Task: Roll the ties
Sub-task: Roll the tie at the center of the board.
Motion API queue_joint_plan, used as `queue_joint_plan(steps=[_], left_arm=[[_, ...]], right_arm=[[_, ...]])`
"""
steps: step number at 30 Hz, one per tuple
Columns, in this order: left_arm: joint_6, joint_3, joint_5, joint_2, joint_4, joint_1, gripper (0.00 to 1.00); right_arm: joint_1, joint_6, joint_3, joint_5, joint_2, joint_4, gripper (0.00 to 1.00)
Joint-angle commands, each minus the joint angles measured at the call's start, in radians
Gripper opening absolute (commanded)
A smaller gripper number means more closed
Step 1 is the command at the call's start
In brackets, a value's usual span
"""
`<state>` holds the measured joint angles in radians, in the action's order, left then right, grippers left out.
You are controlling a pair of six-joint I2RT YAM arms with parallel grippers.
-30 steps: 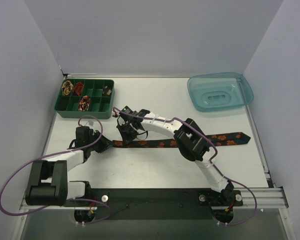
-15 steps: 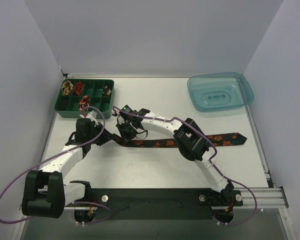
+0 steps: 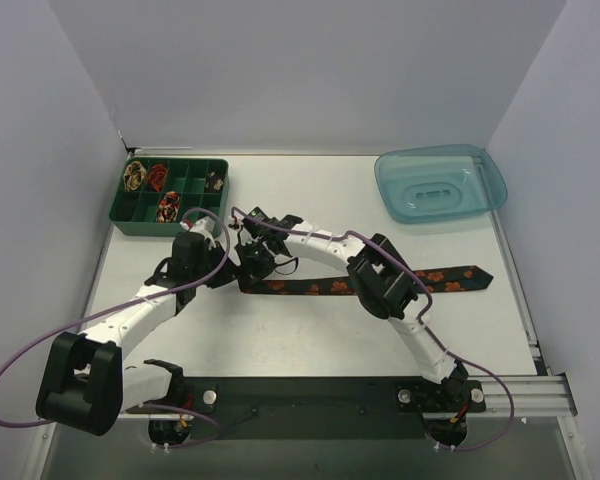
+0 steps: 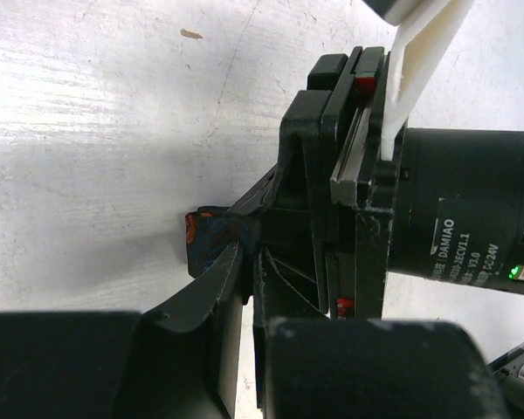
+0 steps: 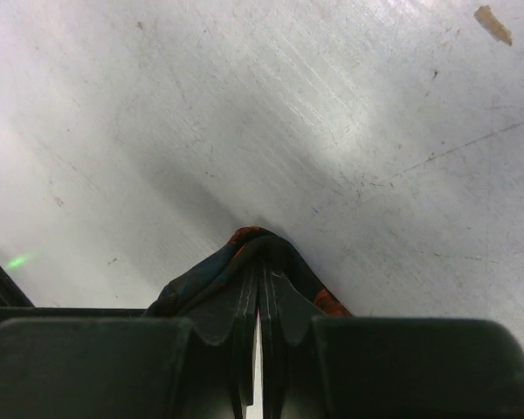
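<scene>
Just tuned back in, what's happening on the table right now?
Both arms are at the narrow end of the dark floral tie, left of centre. The right gripper has its jaws shut on a fold of fabric; the left gripper seems to pinch the tip beside it. The rest of the tie lies flat and unrolled, stretching right. A few rolled ties already sit in the green tray.
</scene>
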<state>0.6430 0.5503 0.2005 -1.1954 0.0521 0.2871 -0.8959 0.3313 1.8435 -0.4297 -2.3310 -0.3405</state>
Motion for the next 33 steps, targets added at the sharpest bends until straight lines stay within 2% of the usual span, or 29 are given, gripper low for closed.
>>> queue_joint_plan(steps=[1,10,20,24,33], left_arm=[[-0.003,0.049,-0.018,-0.006,-0.024,0.012,0.00],[-0.002,0.049,-0.021,0.000,-0.023,0.014,0.00],[-0.011,0.048,-0.019,0.042,-0.021,0.017,0.00],[-0.026,0.054,-0.045,0.040,0.015,0.017,0.00],[-0.091,0.109,-0.145,0.071,0.178,0.014,0.00]], right_arm=[[0.012,0.054,-0.018,-0.076,-0.007,0.038,0.00],[0.026,0.126,-0.069,-0.164,0.007,0.115,0.00],[0.038,0.164,-0.061,-0.179,0.001,0.126,0.00],[0.049,0.176,-0.064,-0.201,0.019,0.130,0.00],[0.136,0.227,-0.128,-0.282,0.177,0.172,0.00]])
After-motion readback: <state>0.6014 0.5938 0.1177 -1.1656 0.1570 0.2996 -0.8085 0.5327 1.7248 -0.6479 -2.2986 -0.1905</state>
